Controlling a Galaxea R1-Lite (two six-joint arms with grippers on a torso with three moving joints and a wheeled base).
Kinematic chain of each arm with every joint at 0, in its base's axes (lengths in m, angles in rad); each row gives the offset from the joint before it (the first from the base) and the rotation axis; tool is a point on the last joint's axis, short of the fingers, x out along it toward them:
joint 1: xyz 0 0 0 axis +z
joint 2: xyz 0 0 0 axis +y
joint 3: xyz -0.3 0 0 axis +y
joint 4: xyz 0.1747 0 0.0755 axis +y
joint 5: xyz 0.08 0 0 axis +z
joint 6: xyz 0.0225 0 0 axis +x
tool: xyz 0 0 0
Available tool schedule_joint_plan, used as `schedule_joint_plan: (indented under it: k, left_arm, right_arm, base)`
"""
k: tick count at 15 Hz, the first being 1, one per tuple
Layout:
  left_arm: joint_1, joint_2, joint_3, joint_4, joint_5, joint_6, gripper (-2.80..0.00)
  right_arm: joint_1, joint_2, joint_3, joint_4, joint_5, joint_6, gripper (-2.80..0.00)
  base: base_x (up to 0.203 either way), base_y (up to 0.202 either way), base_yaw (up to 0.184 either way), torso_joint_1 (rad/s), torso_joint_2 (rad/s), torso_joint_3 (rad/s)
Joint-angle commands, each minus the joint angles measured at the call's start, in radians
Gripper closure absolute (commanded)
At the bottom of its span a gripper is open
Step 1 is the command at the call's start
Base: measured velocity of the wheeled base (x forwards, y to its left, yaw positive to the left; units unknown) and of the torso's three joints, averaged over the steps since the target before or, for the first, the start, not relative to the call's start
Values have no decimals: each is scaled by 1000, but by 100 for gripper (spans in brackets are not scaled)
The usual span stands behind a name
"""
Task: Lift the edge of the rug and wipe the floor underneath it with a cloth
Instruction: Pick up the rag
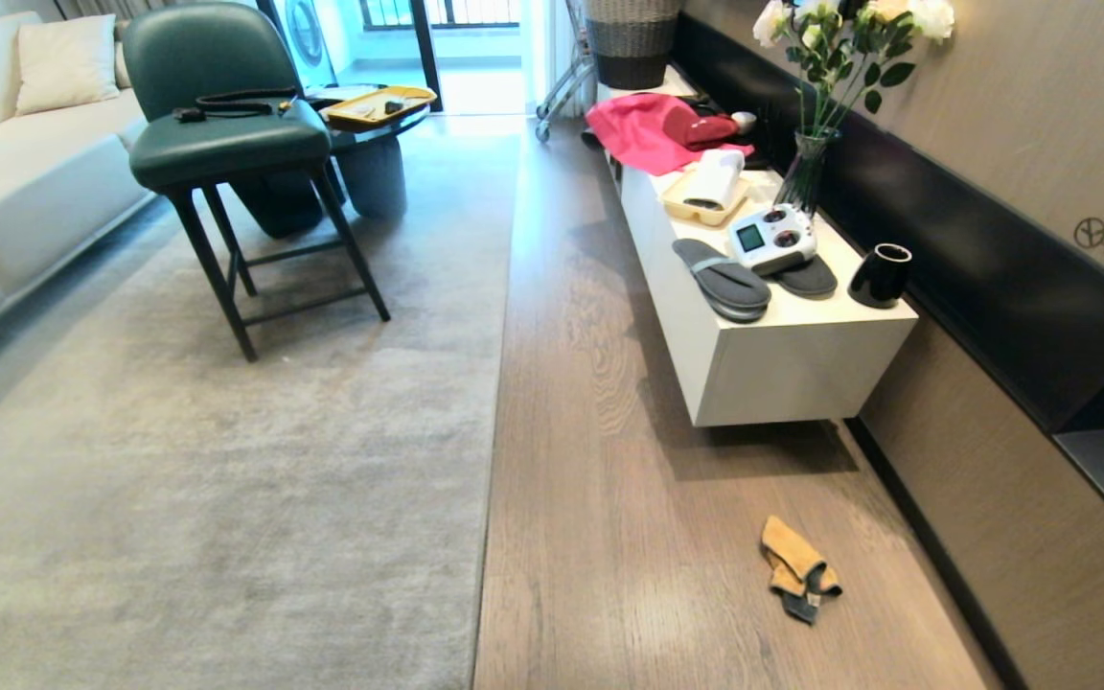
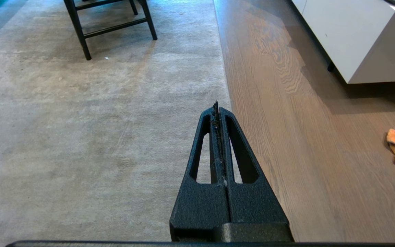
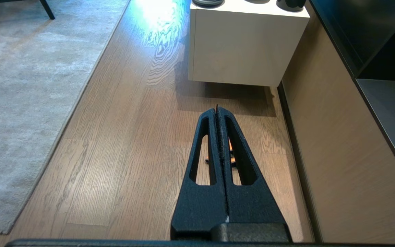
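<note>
**Inspection: rug-edge wipe not yet begun**

The rug edge (image 1: 502,383) lay flat and straight on the floor (image 1: 609,537), running from near to far through the middle of the scene; no part of it was raised. The cloth (image 1: 797,569) lay crumpled on the bare planks to the right of the rug, well apart from its border and near the wall on the right. On this evidence nothing of the task was done: picking up the cloth, lifting the border and wiping beneath all remained.

The left gripper (image 2: 216,106) hung above the rug close to its border, jaws clenched together on nothing. The right gripper (image 3: 217,110) hung above the planks with the cloth partly hidden behind its fingers, jaws likewise pressed tight and empty. Neither showed in the head view.

Materials: the rug was pale grey, short-piled and faintly mottled, with a thin, clean border. The floor was brown wood-grain plank, smooth with a slight sheen. The cloth was soft, mustard-tan, folded on itself, with a dark grey patch at its near end.

Further out, a white low cabinet (image 1: 782,364) stood by the right wall, carrying grey slippers (image 1: 724,278), and a dark green chair (image 1: 226,134) stood on the rug at far left.
</note>
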Motion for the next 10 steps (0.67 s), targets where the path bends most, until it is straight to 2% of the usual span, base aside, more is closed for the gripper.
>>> schedule_joint_plan:
  k: [1,10]
  left_arm:
    - [0,0,0,0,0,0,0]
    - [0,0,0,0,0,0,0]
  right_arm:
    - [1,1,0,0,2,-1,0]
    - [0,1,0,0,2,-1,0]
  base:
    - [0,0,0,0,0,0]
    - [0,0,0,0,0,0]
